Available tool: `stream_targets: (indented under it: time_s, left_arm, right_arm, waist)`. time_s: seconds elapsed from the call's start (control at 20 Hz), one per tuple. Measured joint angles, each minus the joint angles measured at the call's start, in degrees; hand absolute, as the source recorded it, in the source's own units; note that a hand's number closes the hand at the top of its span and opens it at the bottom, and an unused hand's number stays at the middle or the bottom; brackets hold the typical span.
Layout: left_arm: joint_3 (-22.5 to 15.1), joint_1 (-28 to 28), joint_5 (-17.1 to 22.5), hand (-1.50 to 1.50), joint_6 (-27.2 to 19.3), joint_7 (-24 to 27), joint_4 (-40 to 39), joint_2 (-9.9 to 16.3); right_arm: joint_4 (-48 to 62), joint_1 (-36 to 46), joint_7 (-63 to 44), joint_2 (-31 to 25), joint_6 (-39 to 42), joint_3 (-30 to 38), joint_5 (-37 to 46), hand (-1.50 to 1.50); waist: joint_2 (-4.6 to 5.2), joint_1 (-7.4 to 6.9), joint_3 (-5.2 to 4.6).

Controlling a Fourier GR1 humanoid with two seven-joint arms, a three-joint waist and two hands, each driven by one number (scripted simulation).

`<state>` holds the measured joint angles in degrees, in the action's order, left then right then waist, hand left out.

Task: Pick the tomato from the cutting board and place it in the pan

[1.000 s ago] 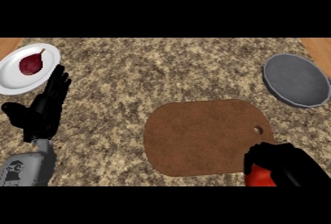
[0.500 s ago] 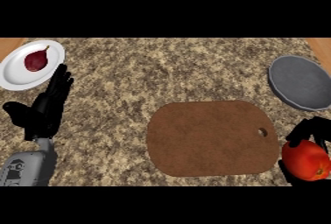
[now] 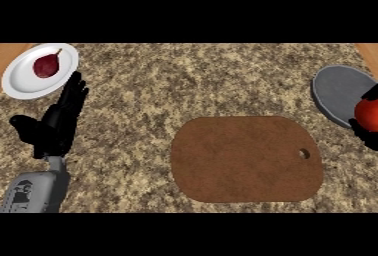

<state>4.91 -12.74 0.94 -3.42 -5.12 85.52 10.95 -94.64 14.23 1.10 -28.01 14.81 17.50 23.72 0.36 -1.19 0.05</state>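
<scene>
Tomato [image 3: 367,112], gripped in the right hand's [image 3: 365,134] curled fingers, has risen from beside the cutting board [image 3: 246,159] to the pan's [image 3: 340,93] rim. Left hand [image 3: 54,125] stays open, fingers straight.

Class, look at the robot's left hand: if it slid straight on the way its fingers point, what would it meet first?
Probably the round white plate holding a dark red fruit; the left hand points up at it, though height is unclear.

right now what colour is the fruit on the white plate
Dark red fruit, clearest in the head view.
</scene>
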Motion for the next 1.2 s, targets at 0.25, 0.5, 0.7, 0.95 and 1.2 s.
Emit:
stream_targets:
  time_s: [0.25,0.5,0.7,0.95,1.2]
  left_arm:
    - [-0.55,-1.13,-0.34,0.0,0.16,1.04,-1.4,-0.7]
    - [-0.78,-2.68,-0.29,0.0,0.28,0.09,-1.19,-0.79]
    - [-0.99,-3.0,-0.3,0.0,0.69,0.53,-1.65,-0.91]
    - [-0.87,-3.87,-0.24,0.0,1.05,0.89,-2.35,-0.75]
    - [-1.82,-4.01,-0.71,0.0,0.88,1.3,-2.47,-1.65]
  right_arm:
    - [19.37,7.19,10.78,-4.85,-6.45,2.11,5.71,1.5]
    - [37.73,14.63,18.69,-6.74,-15.53,2.41,11.61,1.5]
    - [51.2,20.4,24.03,-7.67,-20.44,3.44,13.48,1.5]
    - [63.37,25.54,28.16,-7.97,-22.2,4.95,13.62,-1.5]
    - [72.67,28.04,28.54,-8.75,-13.86,4.9,13.25,-1.5]
  waist:
    - [0.45,-0.83,0.07]
    - [0.82,-2.1,0.15]
    - [1.07,-2.64,0.2]
    - [1.47,-3.42,0.29]
    - [1.81,-4.03,0.35]
